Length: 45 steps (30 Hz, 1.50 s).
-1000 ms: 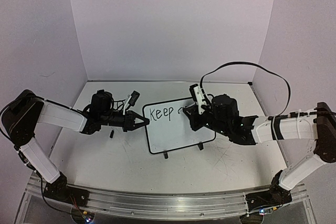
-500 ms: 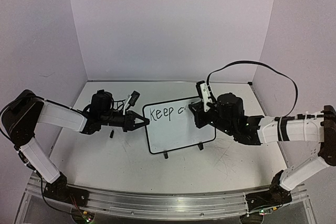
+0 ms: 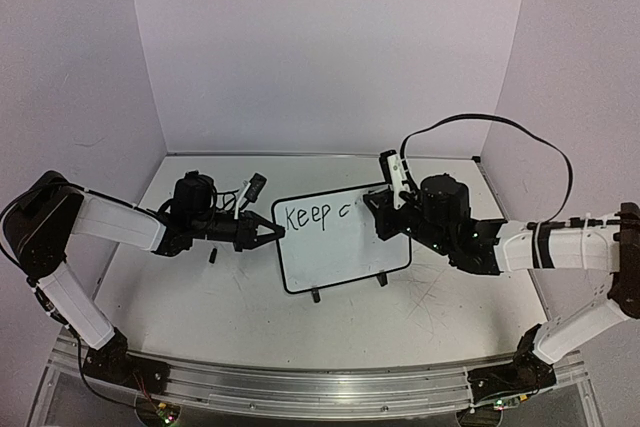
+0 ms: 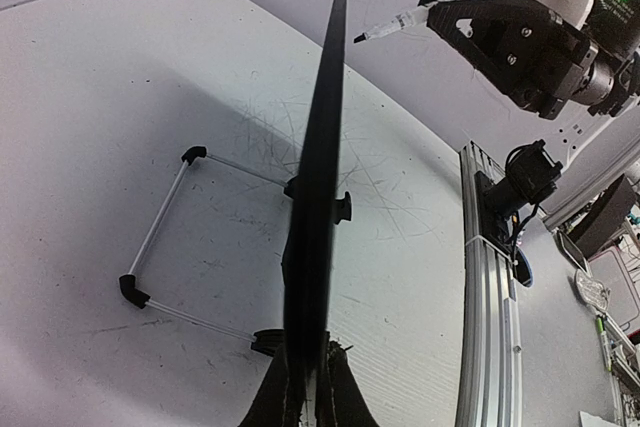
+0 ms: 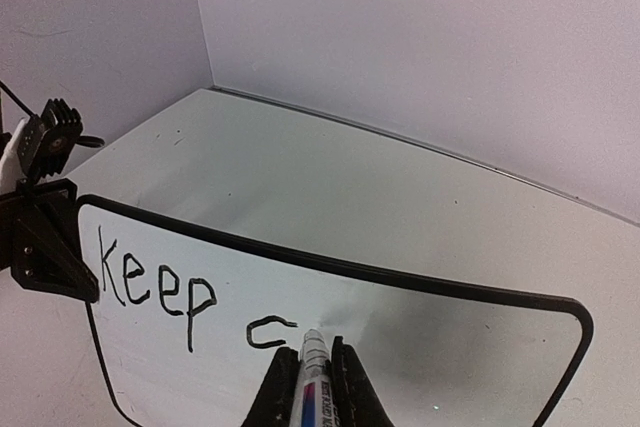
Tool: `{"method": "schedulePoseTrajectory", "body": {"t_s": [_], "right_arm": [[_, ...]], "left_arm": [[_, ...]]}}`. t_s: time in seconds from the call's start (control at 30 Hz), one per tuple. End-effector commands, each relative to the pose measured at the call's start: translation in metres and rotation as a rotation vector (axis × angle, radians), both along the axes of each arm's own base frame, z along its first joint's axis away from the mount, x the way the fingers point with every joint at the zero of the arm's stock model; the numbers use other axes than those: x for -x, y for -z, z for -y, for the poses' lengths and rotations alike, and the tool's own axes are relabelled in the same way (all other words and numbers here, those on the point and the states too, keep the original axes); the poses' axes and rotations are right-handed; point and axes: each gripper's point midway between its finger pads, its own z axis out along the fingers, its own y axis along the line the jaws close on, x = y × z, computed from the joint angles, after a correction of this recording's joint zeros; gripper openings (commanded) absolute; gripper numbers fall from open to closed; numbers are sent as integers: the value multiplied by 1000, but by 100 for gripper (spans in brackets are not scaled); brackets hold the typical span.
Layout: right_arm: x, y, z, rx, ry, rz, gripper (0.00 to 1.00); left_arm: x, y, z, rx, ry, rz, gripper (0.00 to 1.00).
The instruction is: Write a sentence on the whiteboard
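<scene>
The whiteboard [image 3: 345, 252] stands upright mid-table on two black feet. The sentence on it reads "Keep c" [image 3: 310, 215], also clear in the right wrist view [image 5: 160, 287]. My left gripper [image 3: 272, 234] is shut on the board's left edge; the left wrist view shows the board edge-on [image 4: 318, 177] between my fingers [image 4: 308, 392]. My right gripper [image 3: 385, 212] is shut on a white marker [image 5: 315, 372] just right of the "c". In the left wrist view the marker tip [image 4: 360, 37] stands a small gap off the board's face.
A small black piece [image 3: 213, 256] lies on the table left of the board. A wire stand [image 4: 160, 237] juts out behind the board. White walls close the back and sides. A metal rail [image 3: 300, 387] runs along the near edge.
My right gripper has moved right and slightly back with the marker, uncovering the finished "c". The left gripper and the board have not moved.
</scene>
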Motion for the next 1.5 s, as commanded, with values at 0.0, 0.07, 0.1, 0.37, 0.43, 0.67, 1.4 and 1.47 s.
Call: {"method": "schedulePoseTrajectory", "body": {"t_s": [0.0, 0.07, 0.1, 0.37, 0.43, 0.67, 1.4, 1.47], "right_arm": [[-8, -26, -6, -48, 8, 62, 0], [-8, -26, -7, -50, 5, 64, 0], [-8, -27, -7, -52, 4, 64, 0], [-11, -31, -9, -60, 6, 76, 0], [-13, -32, -11, -59, 7, 76, 0], [-17, -29, -12, -52, 23, 76, 0], [-9, 3, -2, -15, 36, -9, 0], [-8, 7, -2, -14, 31, -20, 0]], "left_arm": [[-15, -4, 0, -23, -51, 58, 0], [-15, -4, 0, -24, -51, 59, 0], [-15, -4, 0, -24, -50, 59, 0], [-16, -4, 0, -25, -49, 59, 0], [-15, -3, 0, -26, -49, 60, 0], [-15, -3, 0, -26, -49, 59, 0], [-15, -3, 0, -26, -46, 61, 0], [-15, -4, 0, -26, -46, 62, 0]]}}
